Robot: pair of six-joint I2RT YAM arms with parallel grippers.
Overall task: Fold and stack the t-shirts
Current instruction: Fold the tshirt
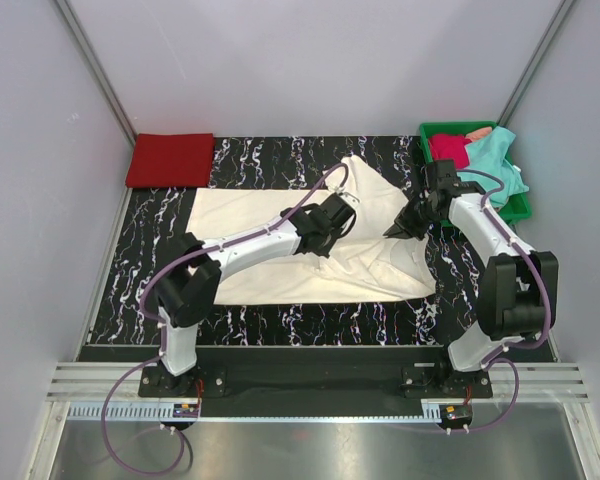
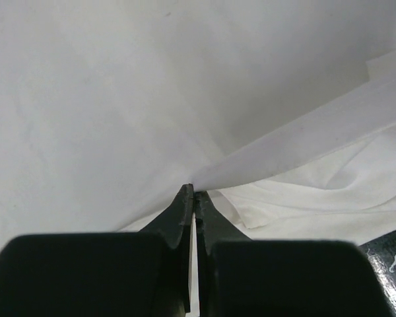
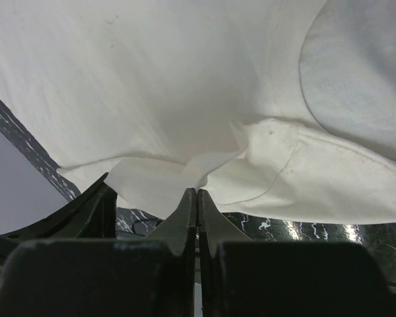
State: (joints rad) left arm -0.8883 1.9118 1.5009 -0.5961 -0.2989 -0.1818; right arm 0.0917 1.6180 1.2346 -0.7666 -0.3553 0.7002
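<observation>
The large cream-white t-shirt [image 1: 270, 250] lies spread on the black marbled mat, its right part lifted and bunched. My left gripper [image 1: 325, 245] is shut on a fold of the cream-white t-shirt [image 2: 119, 119] near the shirt's middle; in the left wrist view the left gripper [image 2: 194, 191] pinches the cloth at its tips. My right gripper [image 1: 395, 228] is shut on the shirt's right edge, and the right wrist view shows the right gripper [image 3: 197, 191] pinching a bunched edge of the cream-white t-shirt [image 3: 158, 86]. A folded red t-shirt [image 1: 170, 160] lies at the far left. The teal t-shirt [image 1: 495, 160] and the crimson t-shirt [image 1: 448, 148] are in the tray.
The green plastic tray [image 1: 520, 210] stands at the far right, close behind my right arm. The black marbled mat [image 1: 280, 315] covers the table. Grey walls enclose the left, back and right sides. A metal rail runs along the near edge.
</observation>
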